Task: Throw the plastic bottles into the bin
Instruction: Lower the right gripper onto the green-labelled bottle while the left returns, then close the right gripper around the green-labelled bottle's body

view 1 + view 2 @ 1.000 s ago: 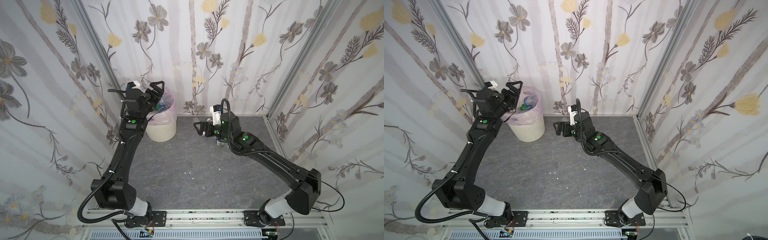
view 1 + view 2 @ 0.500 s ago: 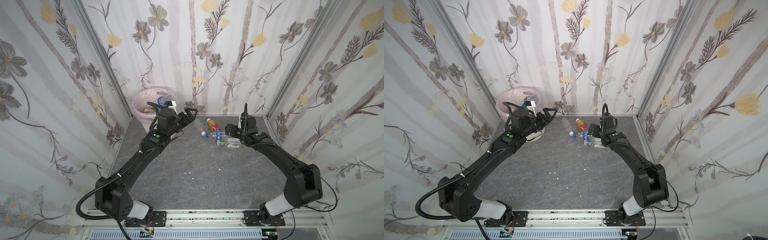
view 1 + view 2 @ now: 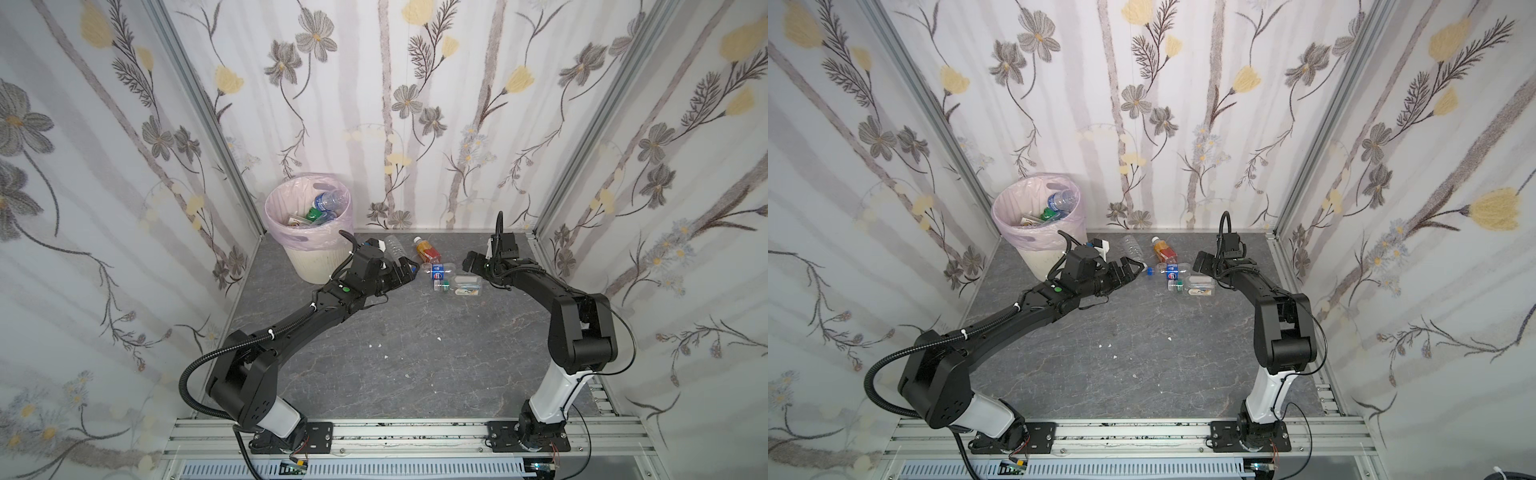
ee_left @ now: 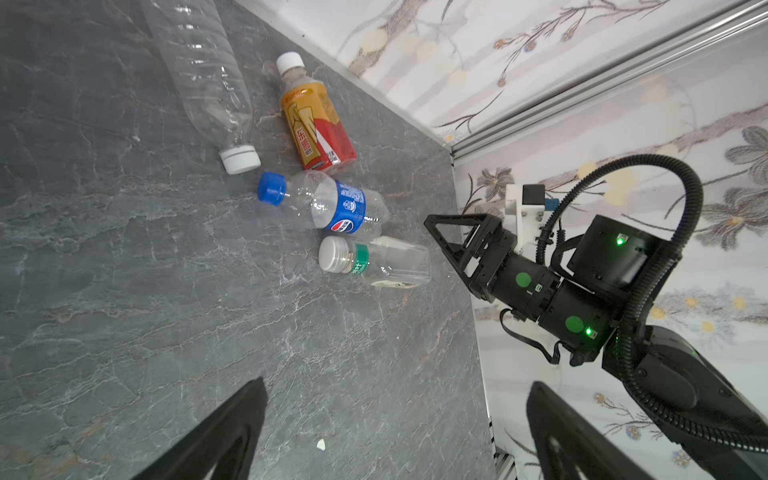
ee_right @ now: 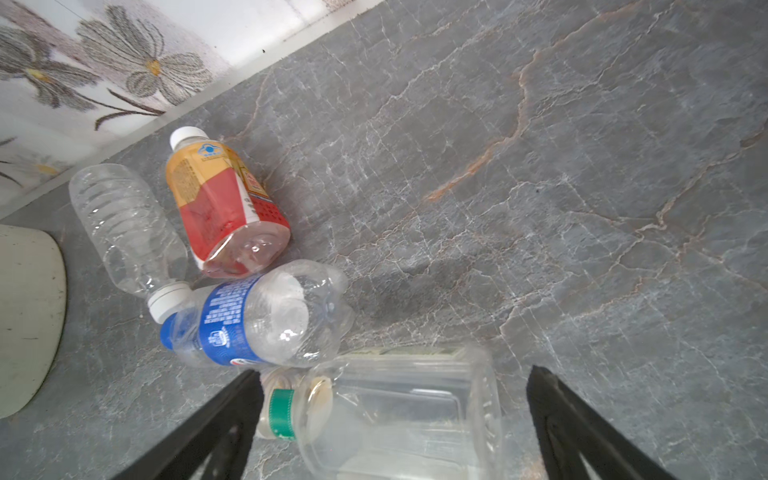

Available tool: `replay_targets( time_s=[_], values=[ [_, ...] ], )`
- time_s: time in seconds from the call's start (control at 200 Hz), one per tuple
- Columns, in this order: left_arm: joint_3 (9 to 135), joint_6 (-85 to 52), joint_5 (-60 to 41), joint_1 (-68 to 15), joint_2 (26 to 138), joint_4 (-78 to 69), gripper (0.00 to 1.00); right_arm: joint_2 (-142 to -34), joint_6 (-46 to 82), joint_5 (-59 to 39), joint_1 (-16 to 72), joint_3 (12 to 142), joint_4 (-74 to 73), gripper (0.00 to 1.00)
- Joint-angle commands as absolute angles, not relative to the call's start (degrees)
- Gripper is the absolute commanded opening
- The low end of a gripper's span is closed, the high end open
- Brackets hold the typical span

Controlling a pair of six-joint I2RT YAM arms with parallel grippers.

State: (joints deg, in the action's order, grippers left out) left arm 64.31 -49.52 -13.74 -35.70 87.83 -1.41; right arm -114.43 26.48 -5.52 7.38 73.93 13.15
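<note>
The bin [image 3: 309, 262] [image 3: 1038, 255], cream-white with a pink liner, stands in the back left corner with several plastic bottles [image 3: 328, 200] inside. On the grey floor lie a clear ribbed bottle [image 3: 395, 247] [image 4: 199, 70], an orange-red bottle [image 3: 426, 250] [image 4: 316, 124], a blue-labelled bottle [image 3: 436, 270] [image 5: 257, 320] and a square clear bottle with a green band [image 3: 464, 286] [image 5: 395, 415]. My left gripper [image 3: 409, 270] [image 4: 395, 386] is open and empty, just left of the cluster. My right gripper [image 3: 471, 262] [image 5: 395, 372] is open, its fingers either side of the square bottle, not closed on it.
Flowered walls close in the back and both sides. Small white crumbs [image 3: 386, 356] lie on the floor in the middle. An aluminium rail [image 3: 395, 436] carries both arm bases at the front. The grey floor [image 3: 415, 332] stretches from the bottles to the rail.
My left gripper came away from the bin's top and swung down to the bottles on the floor. My right gripper drew back to the right, uncovering the cluster, and now sits over the square bottle.
</note>
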Motion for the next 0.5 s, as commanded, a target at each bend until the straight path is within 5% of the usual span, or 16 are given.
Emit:
replay_targets(
  time_s=[0.0, 0.495],
  values=[
    [63.35, -50.13, -12.97, -36.13, 88.21, -2.90, 1.00, -115.59, 26.17, -9.12, 7.60, 73.60, 12.24, 1.00],
    [59.09, -51.66, -8.71, -36.21, 85.92, -2.98, 1.00, -104.88, 29.11, -13.37, 11.94, 55.36, 5.19, 1.00]
  ],
)
